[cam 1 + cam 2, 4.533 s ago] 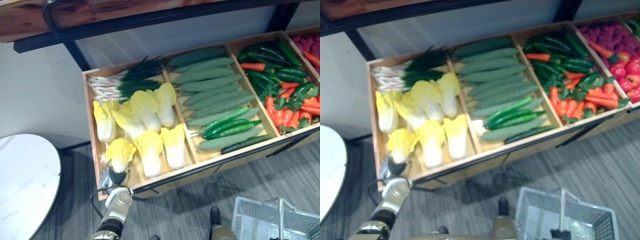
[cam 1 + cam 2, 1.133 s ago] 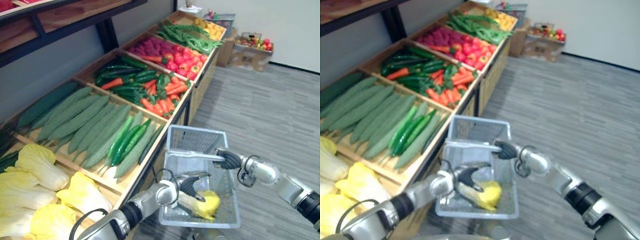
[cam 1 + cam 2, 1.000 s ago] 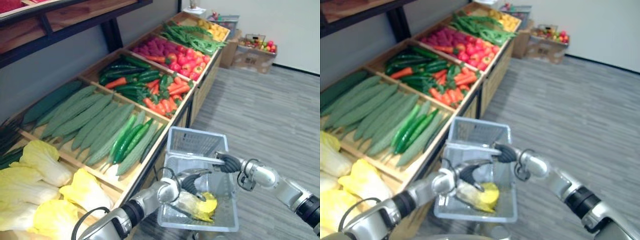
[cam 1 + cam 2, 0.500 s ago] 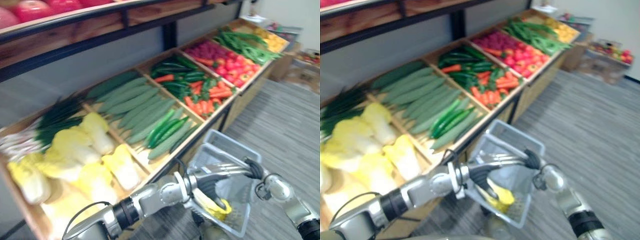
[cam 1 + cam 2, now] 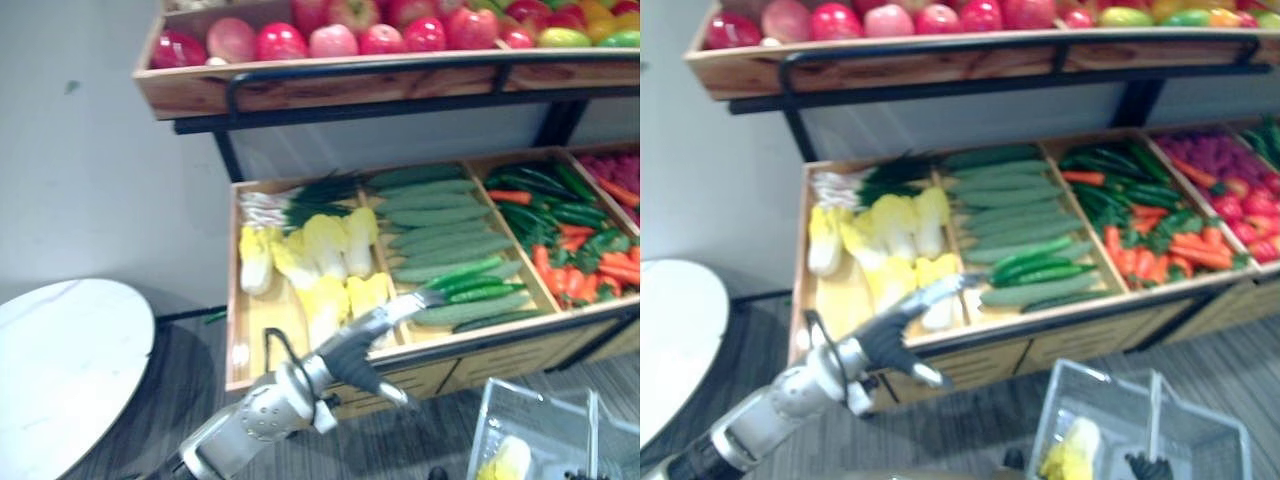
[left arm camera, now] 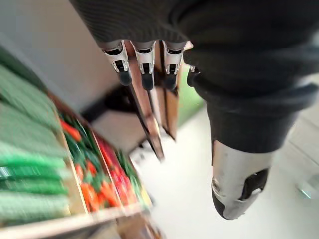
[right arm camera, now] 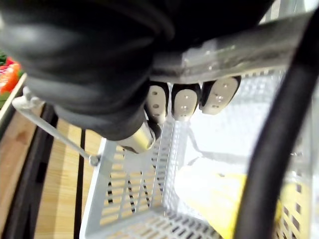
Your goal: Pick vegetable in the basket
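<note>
Left hand [image 5: 362, 345] was spread flat and empty, just before the wooden crate [image 5: 255, 320]. Right hand [image 7: 182, 102] was curled round the handle [image 7: 239, 50] of the basket [image 5: 1110, 400]. One yellow cabbage [image 5: 1068, 452] lay inside, below that hand.

- The left arm [image 5: 245, 425] reaches in from the lower left, its silver-grey forearm raised and the dark-covered wrist angled toward the upper right.
- The left hand [image 5: 347, 350] is spread and empty, with the fingers [image 6: 144, 63] straight in a row and the thumb [image 6: 235, 185] held well apart from them.
- The right hand [image 7: 94, 74] sits low on the robot's right side, its dark ribbed cover bulking over the knuckles.
- Its fingers [image 7: 185, 102] are curled round the basket handle [image 7: 239, 47], pale tips tucked in toward the palm.
</note>
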Robot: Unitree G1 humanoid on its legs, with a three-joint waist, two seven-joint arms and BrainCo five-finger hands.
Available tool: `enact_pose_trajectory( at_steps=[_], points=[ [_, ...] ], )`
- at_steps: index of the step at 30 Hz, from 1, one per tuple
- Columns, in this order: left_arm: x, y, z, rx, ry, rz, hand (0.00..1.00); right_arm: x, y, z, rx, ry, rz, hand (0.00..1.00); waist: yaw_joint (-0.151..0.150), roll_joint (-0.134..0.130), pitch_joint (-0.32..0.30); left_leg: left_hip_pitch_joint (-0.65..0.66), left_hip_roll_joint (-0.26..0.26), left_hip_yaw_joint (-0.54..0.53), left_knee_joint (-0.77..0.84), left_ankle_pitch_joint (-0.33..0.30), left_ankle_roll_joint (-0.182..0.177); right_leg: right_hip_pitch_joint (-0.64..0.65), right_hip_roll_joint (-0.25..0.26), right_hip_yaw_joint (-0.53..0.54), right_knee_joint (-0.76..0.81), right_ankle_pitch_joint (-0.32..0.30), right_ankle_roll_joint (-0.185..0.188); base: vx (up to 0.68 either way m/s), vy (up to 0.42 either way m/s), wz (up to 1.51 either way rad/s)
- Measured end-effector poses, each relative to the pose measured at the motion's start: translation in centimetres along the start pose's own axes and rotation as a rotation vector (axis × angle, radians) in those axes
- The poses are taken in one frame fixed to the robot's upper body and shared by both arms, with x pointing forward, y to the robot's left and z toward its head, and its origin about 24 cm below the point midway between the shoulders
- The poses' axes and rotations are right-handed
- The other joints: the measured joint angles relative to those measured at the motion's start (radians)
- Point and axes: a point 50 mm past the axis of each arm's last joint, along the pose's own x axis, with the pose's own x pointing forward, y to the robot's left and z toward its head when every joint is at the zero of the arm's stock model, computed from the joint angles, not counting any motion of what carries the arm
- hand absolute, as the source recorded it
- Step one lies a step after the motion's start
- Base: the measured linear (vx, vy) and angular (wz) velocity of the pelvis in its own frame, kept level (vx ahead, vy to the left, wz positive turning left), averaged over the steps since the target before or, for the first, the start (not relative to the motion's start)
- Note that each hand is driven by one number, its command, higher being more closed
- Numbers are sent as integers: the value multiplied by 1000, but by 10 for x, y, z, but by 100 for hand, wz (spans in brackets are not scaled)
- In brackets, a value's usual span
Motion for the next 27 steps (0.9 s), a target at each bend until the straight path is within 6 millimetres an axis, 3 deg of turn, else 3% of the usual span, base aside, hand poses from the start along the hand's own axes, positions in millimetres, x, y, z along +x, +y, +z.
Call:
enact_pose_trajectory(
  at_steps=[3, 6, 10, 11, 16, 20, 23, 24, 27],
  points=[
    [-30, 36, -15, 46, 166, 360, 0, -3, 4, -24, 67, 117, -24, 100, 26, -8, -9, -37, -15, -79, -35, 34, 4, 7, -6, -66, -8, -14, -3, 26, -18, 65],
    [-59, 45, -39, 46, 346, 573, 0, -4, 8, -28, 99, 148, -22, 100, 40, -4, -22, -48, -17, -119, -62, 61, 6, 8, -3, -105, -8, -19, -10, 32, -27, 41],
    [-105, 42, -78, 60, 656, 770, 0, -4, 13, -27, 104, 150, -13, 100, 42, -6, -30, -69, -16, -172, -68, 74, 10, 22, -2, -157, -8, -29, -26, 18, -17, 40],
    [-126, 36, -90, 49, 780, 821, 0, -5, 16, -28, 108, 149, -8, 100, 42, -8, -34, -66, -17, -188, -78, 81, 10, 33, -2, -174, -7, -35, -36, 15, -11, 30],
    [-175, 15, -115, 100, 1077, 856, 0, -11, 34, -33, 116, 152, 17, 100, 41, -22, -43, -57, -20, -222, -99, 97, 11, 62, -5, -216, -7, -44, -38, 4, -7, 25],
    [-224, -15, -131, 46, 1353, 859, 0, -14, 37, -35, 99, 135, 17, 100, 31, -26, -47, -49, -25, -237, -109, 105, 12, 77, -11, -238, -7, -51, -32, -16, -3, 13],
    [-261, -45, -134, -36, 1564, 849, 0, -16, 38, -36, 82, 129, 13, 100, 15, -24, -67, -41, -27, -237, -136, 117, 10, 77, -12, -242, -12, -59, -21, -26, -7, 4],
    [-277, -64, -133, -97, 1673, 846, 0, -16, 39, -37, 83, 130, 12, 100, 13, -17, -71, -41, -27, -236, -146, 117, 8, 77, -10, -242, -19, -58, -15, 0, 0, 0],
    [-300, -97, -128, -225, 1843, 824, 0, -16, 39, -38, 94, 139, 6, 100, 11, -15, -79, -40, -26, -236, -155, 117, 7, 77, -6, -238, -36, -53, -7, 0, 0, 0]
  ],
)
